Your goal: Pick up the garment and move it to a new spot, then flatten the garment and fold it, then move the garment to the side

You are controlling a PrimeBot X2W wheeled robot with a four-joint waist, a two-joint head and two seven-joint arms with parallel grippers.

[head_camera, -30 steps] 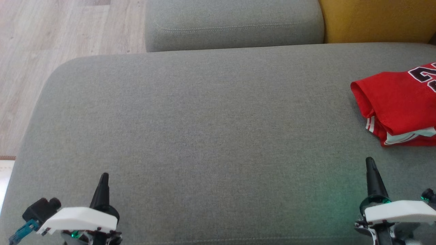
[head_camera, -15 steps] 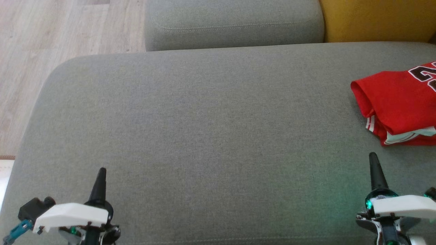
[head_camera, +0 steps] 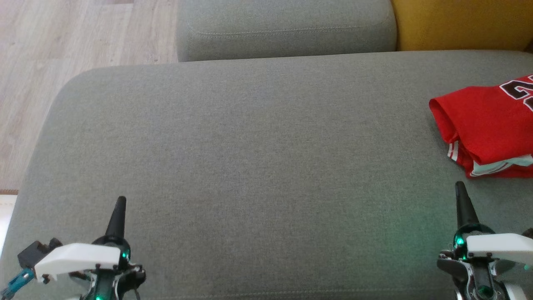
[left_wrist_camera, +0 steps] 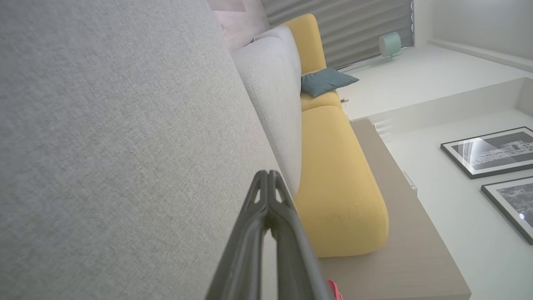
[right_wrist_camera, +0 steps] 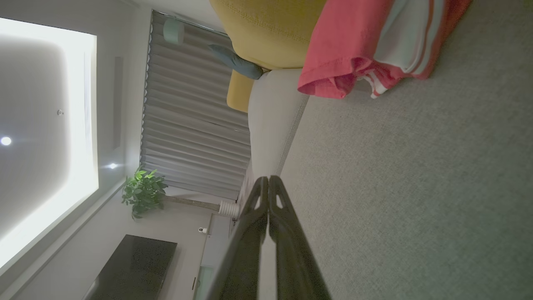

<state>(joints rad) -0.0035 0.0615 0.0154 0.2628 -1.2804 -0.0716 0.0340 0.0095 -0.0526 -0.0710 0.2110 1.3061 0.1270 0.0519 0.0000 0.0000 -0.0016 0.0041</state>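
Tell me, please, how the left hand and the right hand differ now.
The right hand sits just short of the red jersey; the left hand is far from it, across the grey sofa seat. The right hand's wrist view shows the jersey close by; the left hand's shows a yellow sofa section. Both are shut and empty.

One red garment (head_camera: 487,125), two tools (head_camera: 120,202) (head_camera: 459,187), two framed pictures (left_wrist_camera: 491,152) (left_wrist_camera: 511,205), one teal cushion (left_wrist_camera: 325,81), one plant (right_wrist_camera: 143,191).

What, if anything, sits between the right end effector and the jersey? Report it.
Nothing visible does. The shut right end effector points toward the red jersey, which lies near the right side of the cushion. Bare grey fabric is all that separates them.
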